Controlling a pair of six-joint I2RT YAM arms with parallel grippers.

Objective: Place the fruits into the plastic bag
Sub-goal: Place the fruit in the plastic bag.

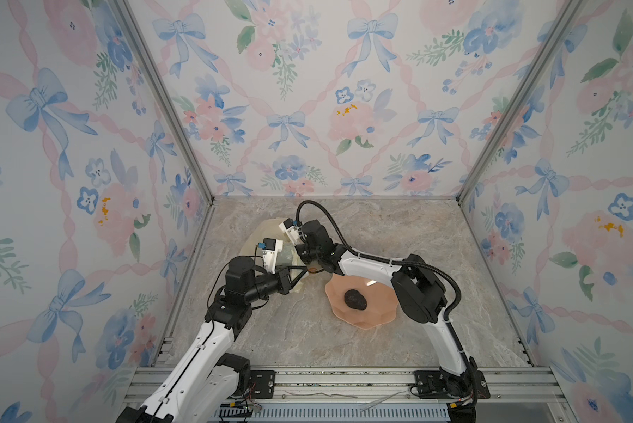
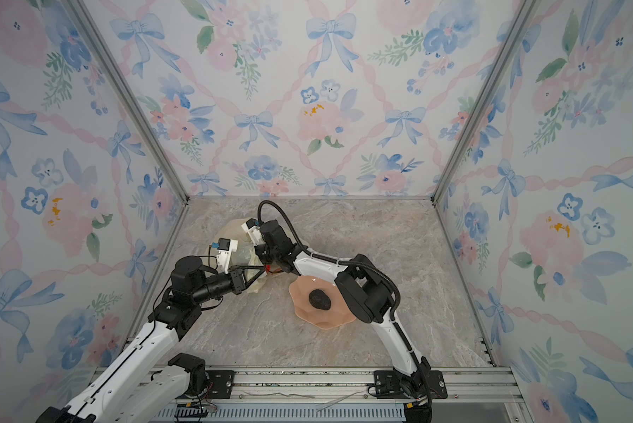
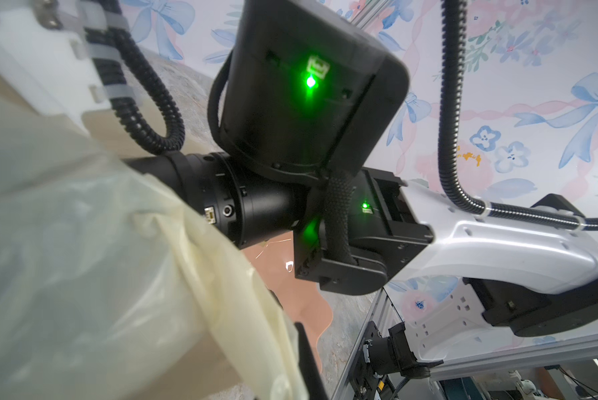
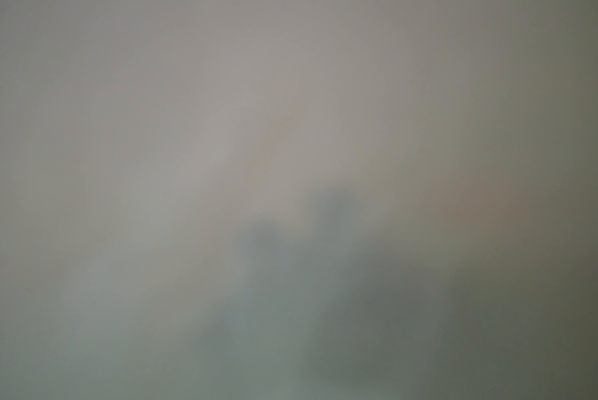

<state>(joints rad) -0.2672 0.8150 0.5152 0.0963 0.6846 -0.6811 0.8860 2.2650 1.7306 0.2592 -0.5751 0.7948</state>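
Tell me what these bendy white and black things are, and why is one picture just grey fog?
They are two robot arms bolted to a rail. Two pictures look down from above, almost the same; the others come from a small camera on each wrist. On the marbled grey tabletop lie a crinkly pale-yellow plastic bag and a pink scalloped dish with one dark bumpy avocado on it. The left arm pinches the bag's edge with its jaws shut. The right arm dips into the bag, which is probably why its camera sees only fog; its jaws are hidden.
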